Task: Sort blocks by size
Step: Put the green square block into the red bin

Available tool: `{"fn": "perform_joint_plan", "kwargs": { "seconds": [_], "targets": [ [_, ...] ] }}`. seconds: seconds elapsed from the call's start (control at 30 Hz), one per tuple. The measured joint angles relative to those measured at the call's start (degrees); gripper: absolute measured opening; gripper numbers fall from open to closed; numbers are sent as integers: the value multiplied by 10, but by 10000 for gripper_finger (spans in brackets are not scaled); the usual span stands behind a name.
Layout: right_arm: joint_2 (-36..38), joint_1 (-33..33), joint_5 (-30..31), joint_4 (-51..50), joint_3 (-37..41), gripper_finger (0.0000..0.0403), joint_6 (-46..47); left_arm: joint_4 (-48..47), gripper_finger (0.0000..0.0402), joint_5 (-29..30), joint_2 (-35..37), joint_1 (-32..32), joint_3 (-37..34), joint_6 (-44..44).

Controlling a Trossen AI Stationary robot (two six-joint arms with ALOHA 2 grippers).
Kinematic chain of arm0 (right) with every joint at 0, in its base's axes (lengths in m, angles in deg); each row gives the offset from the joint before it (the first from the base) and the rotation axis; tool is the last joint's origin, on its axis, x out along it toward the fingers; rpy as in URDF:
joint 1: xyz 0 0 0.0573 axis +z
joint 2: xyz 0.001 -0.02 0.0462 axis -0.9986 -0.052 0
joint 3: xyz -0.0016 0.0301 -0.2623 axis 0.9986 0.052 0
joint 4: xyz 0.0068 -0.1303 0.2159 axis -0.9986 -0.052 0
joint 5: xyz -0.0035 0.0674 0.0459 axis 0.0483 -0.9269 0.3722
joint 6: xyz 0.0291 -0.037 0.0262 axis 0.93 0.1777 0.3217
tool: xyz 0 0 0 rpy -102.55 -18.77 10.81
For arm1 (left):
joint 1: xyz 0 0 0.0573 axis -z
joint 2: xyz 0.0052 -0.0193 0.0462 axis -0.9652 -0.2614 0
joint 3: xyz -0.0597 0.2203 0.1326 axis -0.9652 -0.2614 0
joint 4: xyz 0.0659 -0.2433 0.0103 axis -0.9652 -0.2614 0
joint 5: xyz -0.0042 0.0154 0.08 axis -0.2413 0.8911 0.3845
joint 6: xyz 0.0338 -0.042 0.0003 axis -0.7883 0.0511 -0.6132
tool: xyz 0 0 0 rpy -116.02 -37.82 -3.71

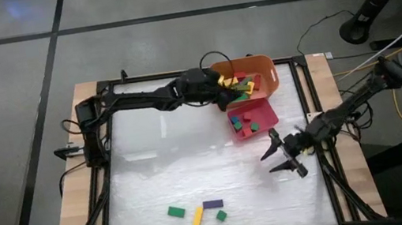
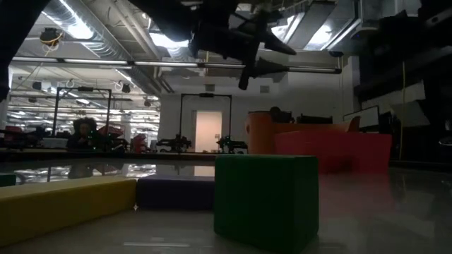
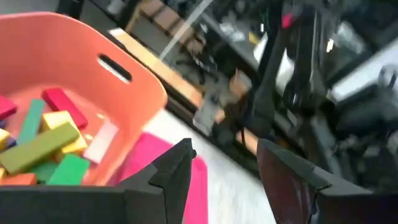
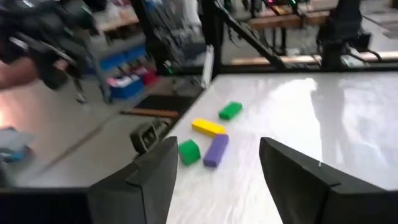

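Table point(image 1: 191, 154) — white and glossy — carries four loose blocks point(image 1: 197, 212); right gripper point(image 1: 285, 155) hovers part open, empty; left gripper point(image 1: 224, 93), open, over orange bin point(image 1: 266, 67).

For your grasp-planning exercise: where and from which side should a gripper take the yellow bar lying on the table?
Grip the yellow bar at mid-length, across its narrow width, coming from above. It lies flat; its upper end nearly touches the purple bar, but its long sides look free.
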Motion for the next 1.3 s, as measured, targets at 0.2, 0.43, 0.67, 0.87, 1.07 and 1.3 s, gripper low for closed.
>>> {"fn": "perform_joint_plan", "kwargs": {
  "seconds": [0.2, 0.43, 0.67, 0.87, 1.07, 1.3],
  "targets": [
    [-149, 61, 67, -29, -79, 227, -65, -141, 169, 4, 35, 47, 0, -82],
    [-350, 69, 47, -62, -218, 227, -163, -284, 169, 26, 39, 113, 0, -108],
    [-497, 69, 7, -189, -376, 227, -254, -392, 169, 120, 39, 179, 0, -78],
    [-559, 68, -37, -238, -462, 227, -316, -443, 169, 189, 40, 238, 0, -36],
    [-590, 50, -85, -235, -504, 227, -356, -463, 169, 224, 40, 299, 0, 25],
    [-632, 14, -134, -235, -536, 227, -358, -463, 169, 261, 40, 374, 0, 109]
  ]
}}
